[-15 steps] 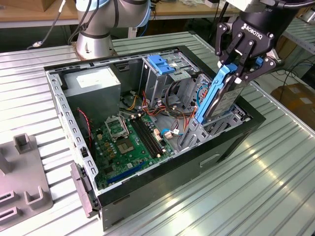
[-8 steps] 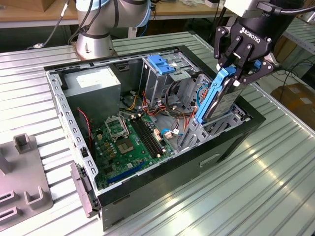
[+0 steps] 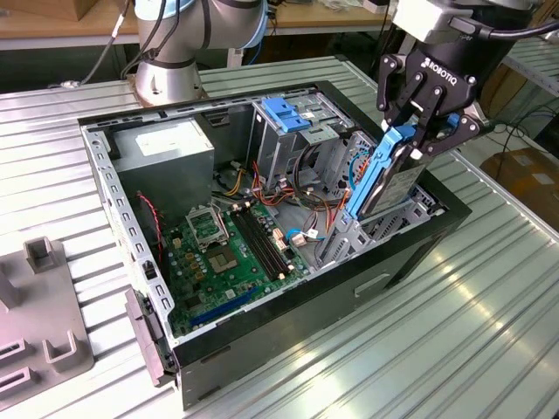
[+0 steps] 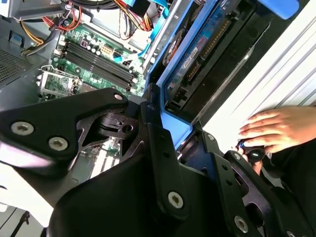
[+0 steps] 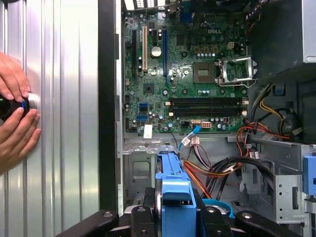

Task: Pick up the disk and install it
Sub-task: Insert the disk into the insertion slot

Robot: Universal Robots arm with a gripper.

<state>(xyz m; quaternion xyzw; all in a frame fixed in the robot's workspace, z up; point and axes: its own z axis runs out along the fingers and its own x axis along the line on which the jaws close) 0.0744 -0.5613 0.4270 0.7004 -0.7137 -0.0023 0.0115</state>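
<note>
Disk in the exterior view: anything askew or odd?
The disk is tilted on edge in the gripper, its lower end down inside the computer case at the exterior view's right, not lying flat. Also, a person's hand rests on the table beside the case, on a small black object.

The case (image 3: 410, 262) lies on the table (image 3: 489, 349). Inside, the motherboard (image 3: 227, 253) covers the floor. The power-supply box (image 3: 166, 148) occupies the rear corner at the exterior view's left, with the drive cage (image 3: 293, 131) to its right. The disk (image 3: 384, 179), clamped in the gripper (image 3: 428, 138), stands tilted at the case's right end.
</note>
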